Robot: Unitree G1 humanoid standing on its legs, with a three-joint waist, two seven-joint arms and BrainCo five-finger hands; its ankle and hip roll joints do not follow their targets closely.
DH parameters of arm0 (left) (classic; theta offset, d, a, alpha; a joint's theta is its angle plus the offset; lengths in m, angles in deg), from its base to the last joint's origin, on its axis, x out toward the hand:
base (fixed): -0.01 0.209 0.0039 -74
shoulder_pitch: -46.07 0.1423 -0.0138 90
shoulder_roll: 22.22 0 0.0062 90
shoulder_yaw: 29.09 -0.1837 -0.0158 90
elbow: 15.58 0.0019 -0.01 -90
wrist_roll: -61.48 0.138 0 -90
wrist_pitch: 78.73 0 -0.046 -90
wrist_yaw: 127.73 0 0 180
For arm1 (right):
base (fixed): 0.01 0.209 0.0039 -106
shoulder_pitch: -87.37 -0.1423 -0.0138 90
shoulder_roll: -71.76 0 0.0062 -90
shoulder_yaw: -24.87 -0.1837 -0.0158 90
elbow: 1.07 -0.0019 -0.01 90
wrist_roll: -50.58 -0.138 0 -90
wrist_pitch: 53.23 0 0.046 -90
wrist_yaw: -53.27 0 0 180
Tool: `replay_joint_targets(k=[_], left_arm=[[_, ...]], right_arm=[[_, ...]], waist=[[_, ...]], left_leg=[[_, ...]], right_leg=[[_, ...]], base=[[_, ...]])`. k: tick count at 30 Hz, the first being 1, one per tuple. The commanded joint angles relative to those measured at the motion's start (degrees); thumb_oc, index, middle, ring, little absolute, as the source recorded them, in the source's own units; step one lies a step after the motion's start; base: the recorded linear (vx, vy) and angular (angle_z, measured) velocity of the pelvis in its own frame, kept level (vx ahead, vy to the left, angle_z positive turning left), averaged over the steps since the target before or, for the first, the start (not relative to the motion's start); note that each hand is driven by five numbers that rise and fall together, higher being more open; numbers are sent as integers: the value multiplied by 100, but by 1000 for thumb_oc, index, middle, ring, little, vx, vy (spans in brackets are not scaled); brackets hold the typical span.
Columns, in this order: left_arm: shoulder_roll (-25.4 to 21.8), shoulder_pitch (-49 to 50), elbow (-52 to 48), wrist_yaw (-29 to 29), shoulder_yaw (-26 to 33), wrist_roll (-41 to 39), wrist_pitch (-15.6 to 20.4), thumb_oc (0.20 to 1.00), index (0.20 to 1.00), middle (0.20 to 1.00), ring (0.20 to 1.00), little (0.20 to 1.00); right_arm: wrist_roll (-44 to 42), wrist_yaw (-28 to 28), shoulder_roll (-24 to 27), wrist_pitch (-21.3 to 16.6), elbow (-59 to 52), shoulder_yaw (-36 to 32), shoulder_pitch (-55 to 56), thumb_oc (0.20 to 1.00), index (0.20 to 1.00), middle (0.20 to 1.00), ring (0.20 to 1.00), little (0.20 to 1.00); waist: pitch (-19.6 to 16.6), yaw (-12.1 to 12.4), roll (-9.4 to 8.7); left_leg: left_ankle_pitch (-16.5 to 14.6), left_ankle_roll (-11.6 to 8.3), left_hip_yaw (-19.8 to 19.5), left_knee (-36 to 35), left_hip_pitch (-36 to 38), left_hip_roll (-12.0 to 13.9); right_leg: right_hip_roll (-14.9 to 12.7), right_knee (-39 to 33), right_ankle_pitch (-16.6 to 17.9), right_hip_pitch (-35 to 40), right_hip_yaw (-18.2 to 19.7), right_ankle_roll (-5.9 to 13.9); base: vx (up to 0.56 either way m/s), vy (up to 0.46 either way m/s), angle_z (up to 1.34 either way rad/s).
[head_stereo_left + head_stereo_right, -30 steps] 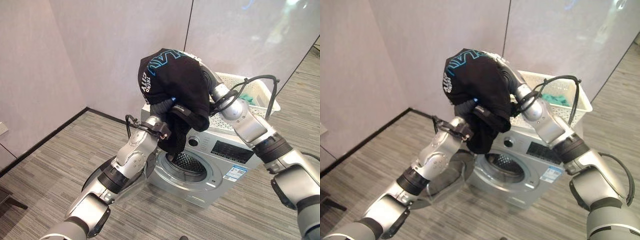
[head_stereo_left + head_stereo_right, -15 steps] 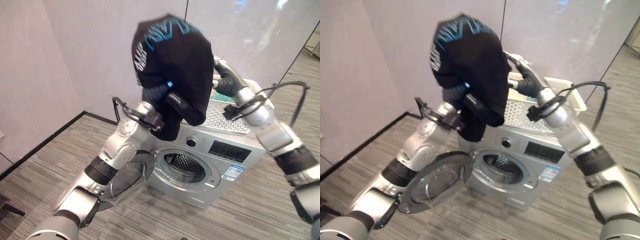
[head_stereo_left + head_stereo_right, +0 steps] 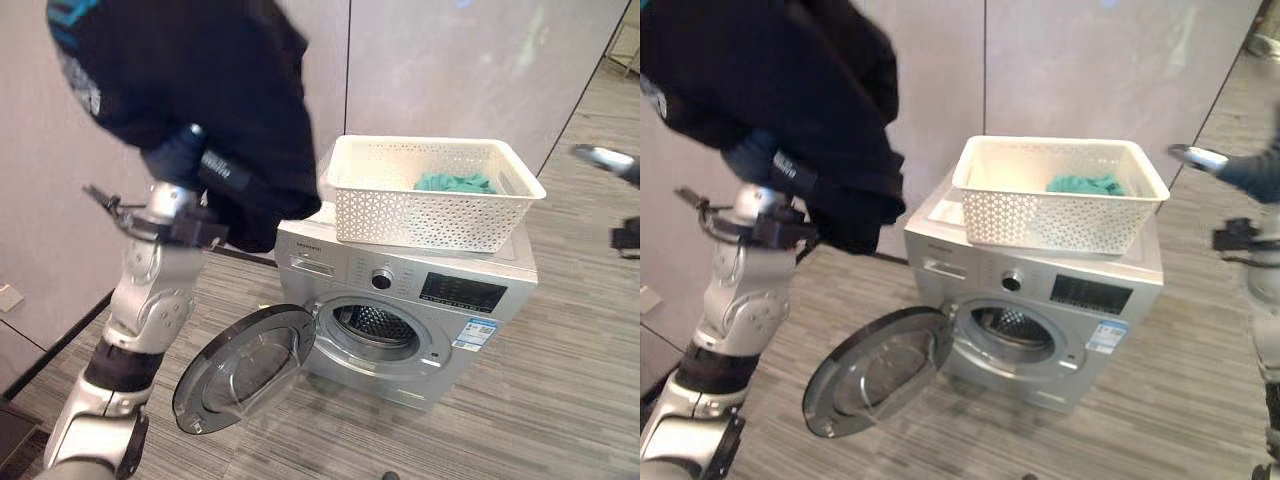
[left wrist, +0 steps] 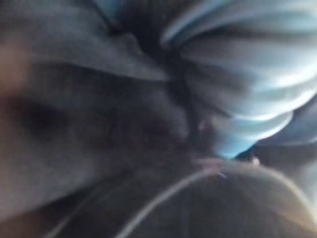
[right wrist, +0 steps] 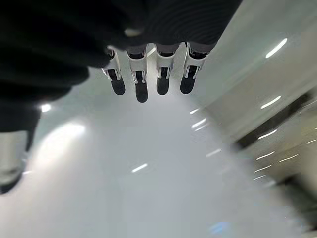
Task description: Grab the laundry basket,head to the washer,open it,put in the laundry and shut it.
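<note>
A black garment (image 3: 190,90) with blue lettering hangs high over the raised left arm, draped over the left hand, whose fingers are buried in the cloth, so I cannot tell whether they are curled or straight. In the left wrist view dark folds of that cloth (image 4: 124,124) press right up against the camera. The garment hangs up and to the left of the washer (image 3: 400,310), well above its round door (image 3: 245,365), which stands swung wide open to the left, tipped down toward the grey striped floor (image 3: 560,400). The drum opening (image 3: 375,325) shows dark behind it.

On top of the washer sits the white laundry basket (image 3: 430,205), its lattice wall facing the camera, with a green cloth (image 3: 455,182) lying in its far right corner.

The right hand (image 5: 148,74) is out at the right edge of the scene, well apart from the basket and the washer. In its wrist view its fingers (image 5: 141,82) stretch straight in a row against a pale wall (image 5: 163,168), relaxed and holding nothing
</note>
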Motion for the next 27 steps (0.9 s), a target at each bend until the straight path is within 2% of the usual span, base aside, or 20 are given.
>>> replay_joint_targets(k=[1, 3, 5, 8, 12, 14, 16, 17, 18, 19, 20, 21, 22, 23, 24, 25, 26, 27], left_arm=[[-243, -239, -208, 190, 125, 486, 98, 200, 200, 200, 200, 200], [-308, 135, -288, 326, 337, 558, 47, 200, 200, 200, 200, 200], [-386, 836, -502, 615, 716, 579, -9, 200, 200, 200, 200, 200], [-471, 1426, -678, 902, 836, 541, -92, 200, 200, 200, 200, 200], [-605, 1942, -895, 1115, 830, 458, -159, 200, 200, 200, 200, 200], [-634, 2079, -921, 1138, 811, 438, -169, 200, 200, 200, 200, 200], [-832, 2193, -1055, 1209, 810, 491, -180, 200, 200, 200, 200, 200], [-848, 2205, -1056, 1209, 823, 487, -176, 200, 200, 200, 200, 200], [-937, 2162, -1123, 1217, 750, 442, -167, 200, 200, 200, 200, 200], [-947, 2157, -1121, 1217, 755, 441, -166, 200, 200, 200, 200, 200], [-962, 2055, -1100, 1217, 619, 348, -119, 200, 200, 200, 200, 200], [-992, 1945, -1090, 1240, 479, 288, -98, 200, 200, 200, 200, 200], [-983, 1870, -1104, 1246, 394, 259, -78, 200, 200, 200, 200, 200], [-943, 1856, -1098, 1265, 350, 272, -65, 200, 200, 200, 200, 200], [-941, 1875, -1115, 1278, 340, 281, -69, 200, 200, 200, 200, 200], [-938, 1875, -1117, 1277, 344, 281, -71, 200, 200, 200, 200, 200], [-799, 1804, -1075, 1288, 189, 264, -75, 200, 200, 200, 200, 200], [-763, 1790, -1064, 1255, 180, 317, -31, 200, 200, 200, 200, 200]], right_arm=[[264, 643, -15, 159, 401, -38, -247, 1000, 1000, 1000, 1000, 1000], [96, 721, -300, 168, 677, -286, 36, 1000, 1000, 1000, 1000, 1000], [-143, 783, -601, 160, 1481, -456, 540, 1000, 1000, 1000, 1000, 1000], [-566, 828, -844, 102, 2555, -438, 853, 1000, 1000, 1000, 1000, 1000], [-1338, 694, -1266, -111, 3941, -112, 1006, 1000, 1000, 1000, 1000, 1000], [-1464, 602, -1387, -135, 4193, 32, 1091, 1000, 1000, 1000, 1000, 1000], [-1849, 261, -1763, -232, 4642, 369, 1198, 1000, 1000, 1000, 1000, 1000], [-1861, 252, -1765, -247, 4662, 387, 1185, 1000, 1000, 1000, 1000, 1000], [-1990, -51, -1958, -250, 4759, 682, 1291, 1000, 1000, 1000, 1000, 1000], [-1996, -56, -1964, -253, 4763, 685, 1282, 1000, 1000, 1000, 1000, 1000], [-2058, -294, -2088, -273, 4925, 982, 1367, 1000, 1000, 1000, 1000, 1000], [-2155, -431, -2096, -283, 5107, 1163, 1334, 1000, 1000, 1000, 1000, 1000], [-2241, -496, -2104, -292, 5186, 1237, 1291, 1000, 1000, 1000, 1000, 1000], [-2295, -648, -2098, -262, 5405, 1364, 1260, 1000, 1000, 1000, 1000, 1000], [-2328, -680, -2058, -264, 5466, 1368, 1196, 1000, 1000, 1000, 1000, 1000], [-2332, -682, -2051, -266, 5474, 1369, 1188, 1000, 1000, 1000, 1000, 1000], [-2334, -807, -2005, -222, 5725, 1490, 1122, 1000, 1000, 1000, 1000, 1000], [-2305, -871, -1952, -193, 5688, 1555, 1132, 1000, 1000, 1000, 1000, 1000]], waist=[[-279, 65, -104], [-237, 56, -72], [-184, 89, -52], [-140, 114, -27], [-9, 152, -57], [48, 157, -63], [229, 152, -64], [221, 149, -83], [424, 91, -63], [409, 97, -81], [653, 7, -55], [738, -32, -63], [768, -33, -68], [795, 42, -62], [832, 62, -29], [836, 61, -23], [924, 96, -86], [938, 53, -158]], left_leg=[[-478, 20, -652, 630, -363, -145], [-467, 33, -651, 607, -367, -157], [-435, 53, -628, 527, -338, -169], [-457, 61, -609, 466, -299, -175], [-449, 54, -600, 537, -339, -162], [-454, 51, -596, 584, -356, -144], [-476, 80, -605, 675, -376, -79], [-477, 83, -596, 688, -395, -84], [-548, 97, -629, 848, -408, -32], [-521, 100, -614, 862, -456, -38], [-597, 137, -723, 1135, -533, -3], [-679, 164, -744, 1383, -664, -3], [-700, 163, -754, 1494, -773, -17], [-770, 118, -711, 1598, -825, 14], [-796, 89, -699, 1639, -828, 77], [-801, 88, -698, 1648, -832, 82], [-901, -43, -837, 1959, -921, 174], [-963, -89, -868, 2162, -963, 178]], right_leg=[[-387, 556, -640, 241, -3, 530], [-393, 555, -631, 218, 7, 531], [-404, 543, -599, 178, 25, 542], [-404, 543, -582, 154, 56, 566], [-384, 602, -597, 110, 36, 527], [-365, 686, -644, 88, 30, 504], [-333, 1170, -749, -72, 39, 472], [-350, 1236, -778, -120, 58, 471], [-344, 1820, -847, -365, 188, 527], [-355, 1836, -829, -417, 201, 514], [-205, 2463, -876, -732, 524, 556], [-166, 2575, -939, -872, 709, 525], [-175, 2380, -1008, -917, 819, 444], [-401, 2064, -978, -871, 789, 411], [-517, 1975, -904, -882, 743, 417], [-512, 1969, -898, -879, 742, 417], [-1048, 1577, -396, -1055, 865, 553], [-1100, 1558, -311, -1106, 971, 595]], base=[[-1, -2, -3], [-4, 2, -5], [-20, 9, -7], [-6, 0, -6], [-16, -12, -5], [-22, -7, -2], [-67, -3, -2], [-103, 29, 0], [-74, 22, -3], [-136, 58, -1], [-122, 37, 3], [-129, 31, -2], [-67, -52, 10], [-36, -75, 20], [-12, -65, 36], [26, -184, 14], [48, -209, 3], [37, -286, -4]])
